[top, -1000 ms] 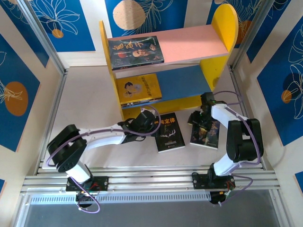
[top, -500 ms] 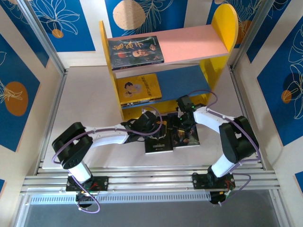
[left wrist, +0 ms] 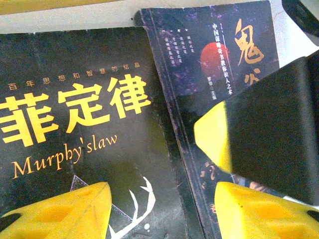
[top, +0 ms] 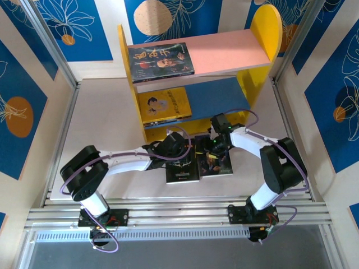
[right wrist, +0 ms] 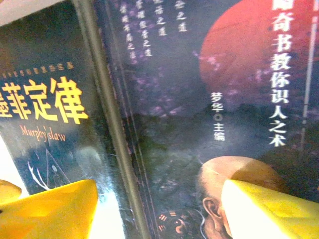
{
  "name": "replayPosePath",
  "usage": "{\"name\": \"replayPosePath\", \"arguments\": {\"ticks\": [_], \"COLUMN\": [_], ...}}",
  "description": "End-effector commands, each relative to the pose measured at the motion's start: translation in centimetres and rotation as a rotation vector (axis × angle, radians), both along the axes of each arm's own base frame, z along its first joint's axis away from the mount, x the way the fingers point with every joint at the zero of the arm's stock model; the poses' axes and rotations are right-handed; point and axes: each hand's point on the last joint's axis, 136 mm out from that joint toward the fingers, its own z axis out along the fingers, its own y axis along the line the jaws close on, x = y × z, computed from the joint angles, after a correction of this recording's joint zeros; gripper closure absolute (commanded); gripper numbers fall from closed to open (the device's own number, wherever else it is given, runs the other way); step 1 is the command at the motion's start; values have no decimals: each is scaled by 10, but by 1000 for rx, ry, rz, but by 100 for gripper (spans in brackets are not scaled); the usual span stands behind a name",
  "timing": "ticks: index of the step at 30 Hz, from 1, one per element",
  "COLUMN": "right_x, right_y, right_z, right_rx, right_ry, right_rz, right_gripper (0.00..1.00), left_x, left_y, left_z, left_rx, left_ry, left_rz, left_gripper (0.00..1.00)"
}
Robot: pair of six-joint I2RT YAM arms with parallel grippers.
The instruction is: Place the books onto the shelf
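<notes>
Two books lie flat on the table (top: pixel 112 129), just below the middle of the top view and straight down the frame from the shelf (top: pixel 266 33). The black antler book (top: pixel 184 172) is on the left and the portrait book (top: pixel 221 165) on the right. Their long edges touch, and both long axes run up and down the frame toward the shelf front. The left gripper (left wrist: pixel 159 211) hangs close over the antler book. Its yellow fingers stand about half apart at the lower corners of the left wrist view, with nothing between them but the cover beneath. The right gripper (right wrist: pixel 159 209) sits low over the portrait book, jaws likewise parted and empty, one finger toward the seam and the other over the bald head on the cover. Whether any pad is pressing on a cover I cannot tell. Each arm is nearer its own book, left to antler and right to portrait. The coming move seems to turn on that shared seam: a thin paperback lying flat offers no side to pinch (and here each book blocks the other's inner edge), so the free outer or near edges look like the way in. Up the frame, a yellow book (top: pixel 165 105) already rests on the blue lower board (top: pixel 219 95) and a dark book (top: pixel 161 60) on the pink upper board (top: pixel 230 50), with bare board to the right of each.
</notes>
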Motion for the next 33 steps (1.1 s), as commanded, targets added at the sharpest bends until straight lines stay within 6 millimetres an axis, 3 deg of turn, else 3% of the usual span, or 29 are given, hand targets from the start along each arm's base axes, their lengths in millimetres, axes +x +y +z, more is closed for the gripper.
{"name": "replayPosePath", "arguments": {"ticks": [1,6,10,15,18,23,33], "right_x": [-20,-21,-13,2,7,9,18], "right_y": [-25,-42,-43,-96,-112,-132,-132], "right_z": [-10,-11,14,42,47,25,4], "right_rx": [9,-1,32,-102,-151,-242,-249], "right_ry": [93,95,5,-100,-118,-81,-39], "right_rz": [-45,-69,-78,-180,-207,-237,-212], "right_gripper": [31,31,33,32,32,32,34], "left_x": [0,2,5,11,15,17,13], "left_y": [4,-4,-17,-43,-58,-75,-90], "left_z": [-4,1,7,20,22,6,-21], "left_rx": [7,2,-24,-90,-113,-125,-84], "left_ry": [5,-1,-2,4,27,100,162], "left_rz": [20,-9,-38,-78,-91,-76,-53], "left_gripper": [42,42,42,42,42,43,43]}}
